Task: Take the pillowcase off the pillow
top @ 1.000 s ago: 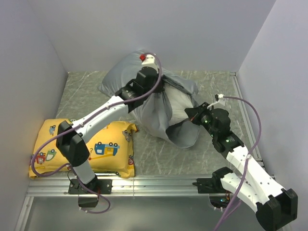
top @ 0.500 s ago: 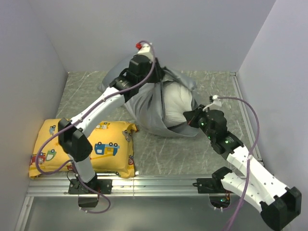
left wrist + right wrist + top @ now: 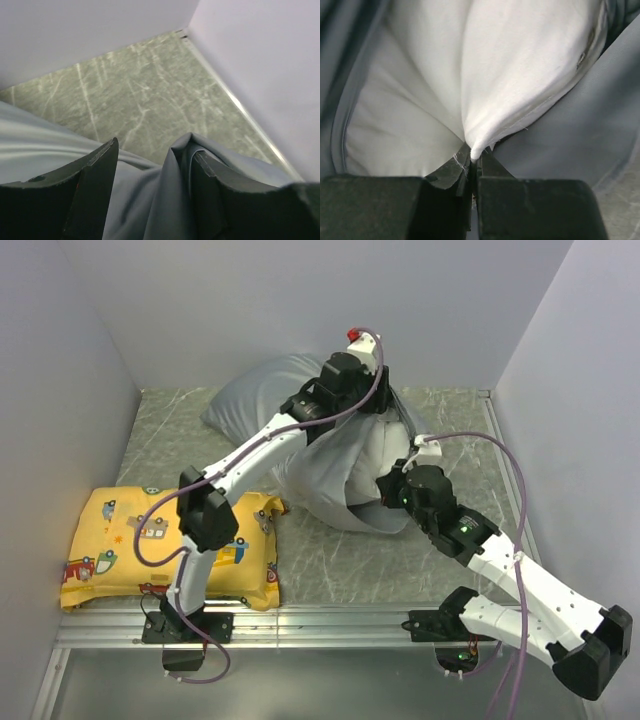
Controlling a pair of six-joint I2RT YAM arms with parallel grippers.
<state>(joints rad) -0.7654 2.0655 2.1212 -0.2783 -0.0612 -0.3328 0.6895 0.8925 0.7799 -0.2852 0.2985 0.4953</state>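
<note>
Wrinkly grey fabric pillowcase (image 3: 300, 435) heaped at table ctr, toward 12 o'clock. Plump white fabric pillow (image 3: 372, 464) exposed at its 4 o'clock opening, right gripper (image 3: 386, 492) touching there. Left gripper (image 3: 362, 392) over heap's 1 o'clock edge. Yellow vehicle-print rect. cushion (image 3: 115, 540) at 8 o'clock.

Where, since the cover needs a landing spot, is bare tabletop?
Bare: green marble tabletop between left wall and wrinkly grey fabric pillowcase, beyond the yellow vehicle-print cushion; also right of that cushion. Crowded centre: plump white pillow, left gripper, right gripper.
</note>
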